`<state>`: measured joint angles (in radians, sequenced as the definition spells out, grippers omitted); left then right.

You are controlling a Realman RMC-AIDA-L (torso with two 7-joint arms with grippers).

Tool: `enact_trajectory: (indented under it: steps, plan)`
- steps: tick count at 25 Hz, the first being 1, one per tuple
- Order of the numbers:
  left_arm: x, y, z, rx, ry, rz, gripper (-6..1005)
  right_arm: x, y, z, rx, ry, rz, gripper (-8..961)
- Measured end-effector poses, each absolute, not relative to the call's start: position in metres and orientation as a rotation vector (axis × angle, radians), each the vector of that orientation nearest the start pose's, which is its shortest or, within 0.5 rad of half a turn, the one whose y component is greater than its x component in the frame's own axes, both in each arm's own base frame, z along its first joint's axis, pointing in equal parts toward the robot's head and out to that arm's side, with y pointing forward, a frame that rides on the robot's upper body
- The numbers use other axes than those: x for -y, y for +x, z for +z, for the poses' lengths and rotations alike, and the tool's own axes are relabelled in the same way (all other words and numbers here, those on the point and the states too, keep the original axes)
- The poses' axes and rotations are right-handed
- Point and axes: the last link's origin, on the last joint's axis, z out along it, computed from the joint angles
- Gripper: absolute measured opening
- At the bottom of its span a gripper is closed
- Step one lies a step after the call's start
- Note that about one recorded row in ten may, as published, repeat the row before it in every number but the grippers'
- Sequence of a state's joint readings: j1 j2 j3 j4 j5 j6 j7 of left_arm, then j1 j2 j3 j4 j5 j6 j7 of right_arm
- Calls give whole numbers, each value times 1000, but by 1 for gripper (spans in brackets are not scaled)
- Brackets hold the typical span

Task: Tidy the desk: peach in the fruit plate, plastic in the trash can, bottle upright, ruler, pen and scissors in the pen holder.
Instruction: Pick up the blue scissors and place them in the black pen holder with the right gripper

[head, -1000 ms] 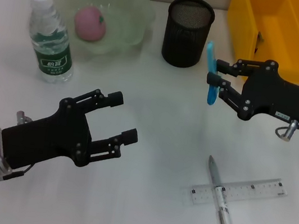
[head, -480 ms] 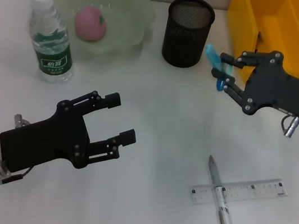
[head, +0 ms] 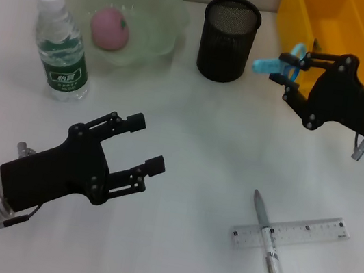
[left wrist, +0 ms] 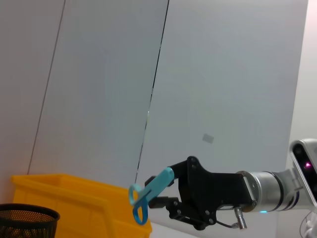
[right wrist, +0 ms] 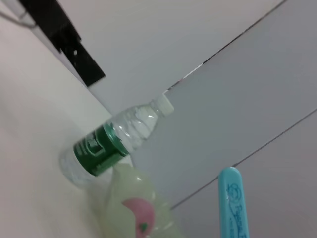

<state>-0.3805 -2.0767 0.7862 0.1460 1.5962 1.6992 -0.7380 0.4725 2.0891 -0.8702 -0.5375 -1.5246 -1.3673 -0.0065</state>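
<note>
Far left on the white surface [head: 203, 133]: a water bottle [head: 59, 44] upright with green label and cap on, just beside the pale green fruit plate [head: 160, 19], peach [head: 109, 28] lying inside it. Lower left, above the bare surface: left hand [head: 144, 145], fingers spread wide, holding nothing. At centre back: black mesh pen holder [head: 228, 40], upright, nothing visible sticking out of it. Just right of the holder and raised off the surface: right hand [head: 291, 70] clamped on blue scissors [head: 274, 65], sheathed blade tip pointing toward the holder, handle loops at the fingers. Behind that hand: yellow trash can [head: 350, 38]. Lower right, well apart from the holder: clear ruler [head: 305, 233] flat on the surface, pen [head: 269, 251] lying across it.
</note>
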Motion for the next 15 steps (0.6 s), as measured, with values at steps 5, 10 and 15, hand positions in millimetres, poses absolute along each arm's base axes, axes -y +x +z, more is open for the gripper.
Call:
enact_trajectory:
  steps: [5,10,15]
  plan:
    - [-236,-283,-49,468,-2465,-1192,790,-344,260,-4,980,-2025,275,223]
    - [-235,-283,-51,481,-2464,-1193,790,-352,260,-1,1087,-1880,160,223]
    - [-234,-283,-52,490,-2463,-1197,790,-361,254,1,1166,-1812,92,223]
